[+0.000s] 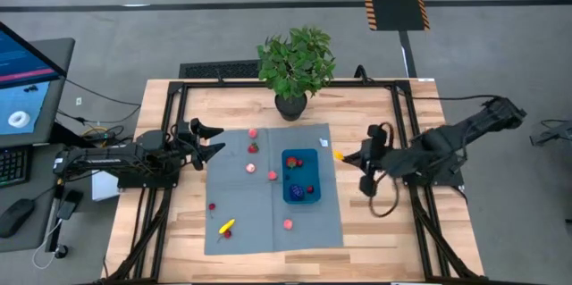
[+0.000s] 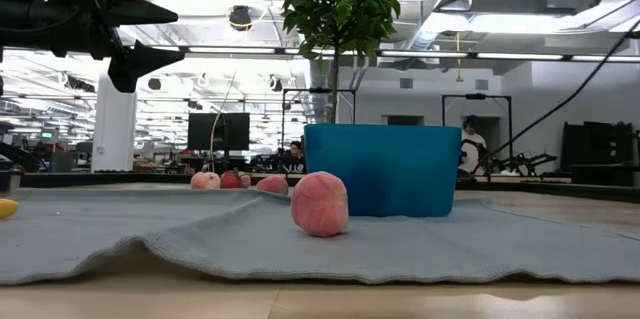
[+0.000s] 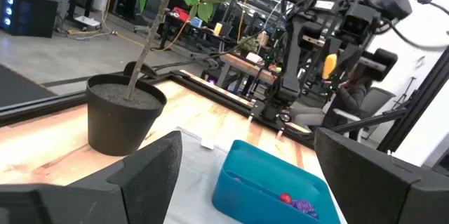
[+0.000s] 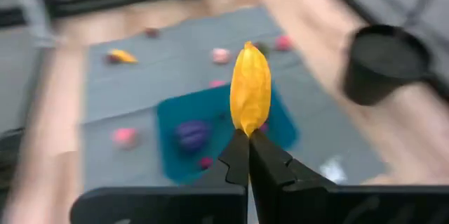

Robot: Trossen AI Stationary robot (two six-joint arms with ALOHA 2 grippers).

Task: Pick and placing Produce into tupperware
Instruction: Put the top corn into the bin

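The right gripper [image 1: 342, 155] is pinching a yellow toy fruit [image 4: 250, 88] by its lower tip between nearly closed jaws, so the piece is standing upright above the fingertips. In the high view it is hanging right of centre, just beside the right edge of the blue tupperware [image 1: 301, 177] rather than over it. A purple-blue cluster [image 4: 191, 134] and a small red piece [image 4: 205, 161] are already lying inside the container, which is sitting on the grey cloth mat [image 1: 241, 222] at the middle of the frame.

The left gripper [image 1: 211, 140] is waiting at centre left over the mat's left edge, its jaws spread wide and holding nothing, probably keeping clear of the carry. Several pink and red pieces are still lying loose on the mat, among them a pink fruit [image 2: 320, 203] in the low view's centre and a yellow piece [image 1: 227, 227] at lower left. The potted plant [image 1: 296, 67] is standing at top centre, apart from the work.
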